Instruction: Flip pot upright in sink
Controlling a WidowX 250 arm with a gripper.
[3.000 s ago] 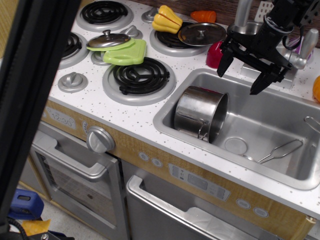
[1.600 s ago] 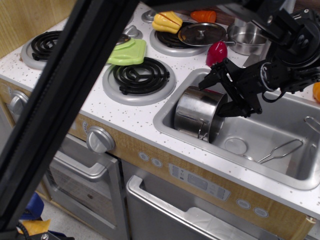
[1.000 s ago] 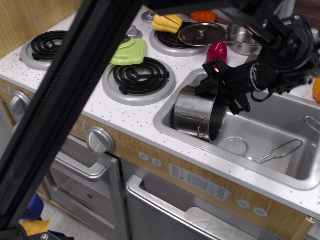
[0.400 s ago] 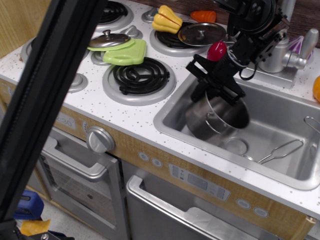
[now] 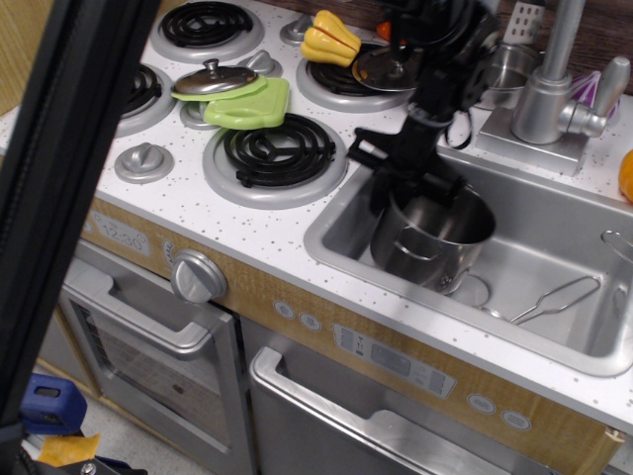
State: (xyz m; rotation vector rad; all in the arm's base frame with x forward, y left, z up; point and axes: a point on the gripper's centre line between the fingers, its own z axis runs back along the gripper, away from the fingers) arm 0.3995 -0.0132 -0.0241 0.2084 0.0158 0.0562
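Observation:
The shiny steel pot (image 5: pixel 427 247) stands about upright, mouth up, in the left part of the grey sink (image 5: pixel 559 233), with a wire loop handle facing the front. My gripper (image 5: pixel 404 183) reaches down from the upper right to the pot's back-left rim. Its black fingers straddle the rim and look closed on it. The arm hides part of the rim and the sink's back-left corner.
A wire utensil (image 5: pixel 554 297) lies on the sink floor beside the drain (image 5: pixel 475 289). The faucet (image 5: pixel 549 79) and a small saucepan (image 5: pixel 509 61) stand behind the sink. Burners, a lid (image 5: pixel 213 79) on a green plate (image 5: pixel 252 104) and a yellow pepper (image 5: pixel 331 38) are to the left. A black bar (image 5: pixel 69 148) blocks the left foreground.
The pot lay on its side with its mouth to the right. My gripper came down, took its rim and tipped it up; it now stands about upright.

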